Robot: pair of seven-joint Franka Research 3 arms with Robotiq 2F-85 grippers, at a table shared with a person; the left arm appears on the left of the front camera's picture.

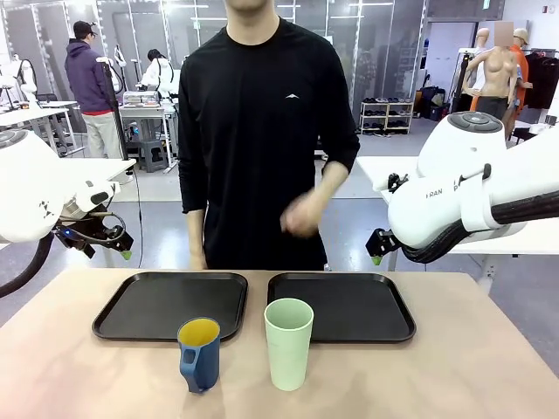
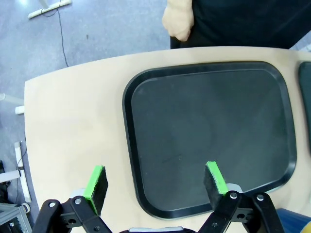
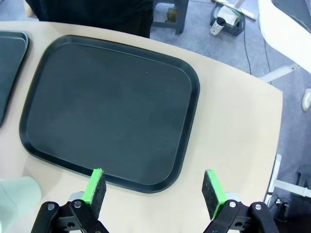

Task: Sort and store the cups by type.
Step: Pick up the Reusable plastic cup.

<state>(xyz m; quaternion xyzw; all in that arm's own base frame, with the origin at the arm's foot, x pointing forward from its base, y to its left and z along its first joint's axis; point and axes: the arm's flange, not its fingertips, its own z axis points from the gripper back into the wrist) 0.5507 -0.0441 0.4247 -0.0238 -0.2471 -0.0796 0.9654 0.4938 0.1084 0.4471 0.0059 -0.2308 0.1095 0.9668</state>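
Two cups stand near the table's front edge. The dark blue mug [image 1: 199,353] has a yellow inside and a handle; a sliver of it shows in the left wrist view [image 2: 294,221]. Right of it stands the taller pale mint-green tumbler [image 1: 288,343], whose rim also shows in the right wrist view [image 3: 17,196]. My left gripper [image 1: 125,253] hangs open above the table's left side, its green pads [image 2: 96,187] wide apart over the left tray's near edge. My right gripper [image 1: 376,258] hangs open high at the right, its pads [image 3: 214,187] spread over the right tray's corner. Both hold nothing.
Two empty black trays lie side by side behind the cups, the left tray [image 1: 157,305] [image 2: 209,131] and the right tray [image 1: 349,305] [image 3: 107,102]. A person in black stands at the far edge with one hand [image 1: 301,214] raised and the other hand [image 2: 177,22] at the edge.
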